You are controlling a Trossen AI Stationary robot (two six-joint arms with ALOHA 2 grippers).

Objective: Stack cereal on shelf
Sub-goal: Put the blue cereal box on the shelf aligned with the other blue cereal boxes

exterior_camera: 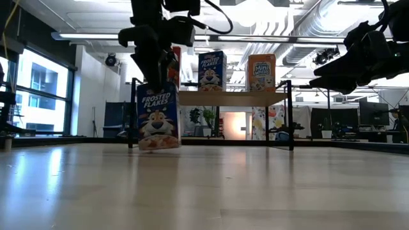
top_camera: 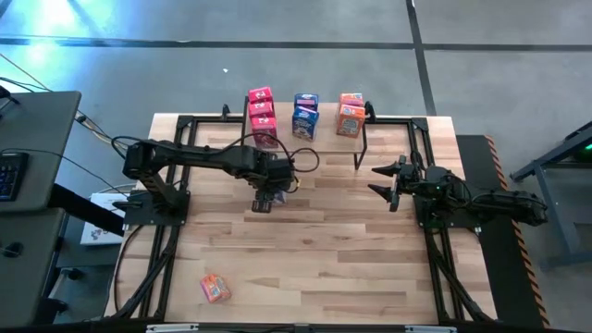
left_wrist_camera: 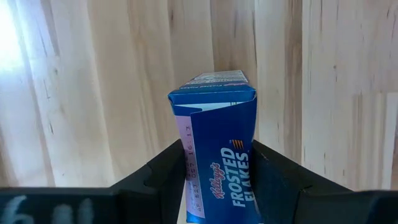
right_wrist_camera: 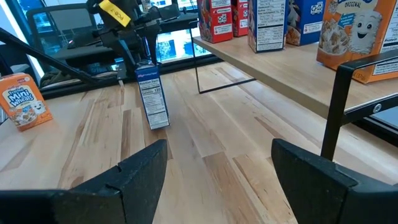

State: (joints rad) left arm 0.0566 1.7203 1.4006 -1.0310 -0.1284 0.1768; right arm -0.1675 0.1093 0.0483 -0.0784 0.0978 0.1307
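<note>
Currently, working left to right across the table: 1 orange box point(top_camera: 215, 289) lies alone near the front left of the tabletop point(top_camera: 324, 259), well apart from everything else and not yet collected.

Centre-left, the left gripper point(top_camera: 265, 192) is clamped on a blue Frosted Flakes box point(exterior_camera: 158, 115), fingers point(left_wrist_camera: 283, 180) pressed on its 2 broad faces. Box is upright. In the low view its base sits at or just above the tabletop; cannot tell which. It is in front of the shelf point(exterior_camera: 230, 98), not on it.

Step in hand, as I judge it: carrying this blue box to the shelf. Next move calls for a lift clear of the top board's front edge, then travel toward the blue pair and a level set-down on or beside them without knocking neighbours.

Shelf contents, left to right in the high view: 3 red boxes point(top_camera: 263, 116), 2 blue boxes point(top_camera: 305, 115), 2 orange boxes point(top_camera: 351, 114). So 7 appear shelved, 1 is in the grip, 1 is loose.

Far right, the right gripper point(top_camera: 387, 182) waits beside the shelf's right end, fingers spread wide, holding nothing.
</note>
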